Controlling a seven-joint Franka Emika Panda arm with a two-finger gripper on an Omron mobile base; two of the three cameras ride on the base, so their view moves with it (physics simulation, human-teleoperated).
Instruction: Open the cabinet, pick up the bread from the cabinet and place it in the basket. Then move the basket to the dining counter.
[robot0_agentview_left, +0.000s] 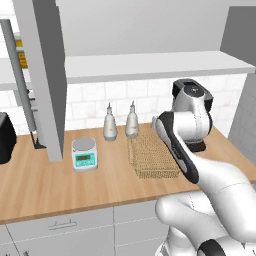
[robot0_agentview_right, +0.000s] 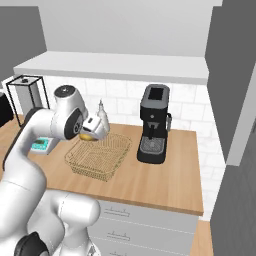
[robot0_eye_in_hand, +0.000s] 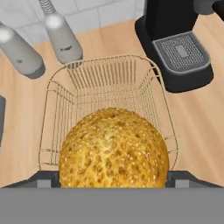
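The bread (robot0_eye_in_hand: 113, 148), a seeded golden-brown roll, sits between my fingertips with the gripper (robot0_eye_in_hand: 113, 179) shut on it. It hangs over the near part of the tan wire basket (robot0_eye_in_hand: 105, 74). From the right base view the gripper (robot0_agentview_right: 89, 134) holds the bread (robot0_agentview_right: 87, 135) just above the basket's (robot0_agentview_right: 97, 157) left rim. The basket (robot0_agentview_left: 150, 157) rests on the wooden worktop, partly behind my arm. The grey cabinet (robot0_agentview_left: 150, 65) hangs above, its left door (robot0_agentview_left: 42, 75) swung open. The dining counter is out of view.
A black coffee machine (robot0_agentview_right: 154, 125) stands right of the basket. Two grey bottles (robot0_agentview_left: 110, 122) (robot0_agentview_left: 132, 120) stand behind it by the tiled wall. A kitchen scale (robot0_agentview_left: 84, 154) sits to its left, and a dark appliance (robot0_agentview_left: 5, 137) at the far left.
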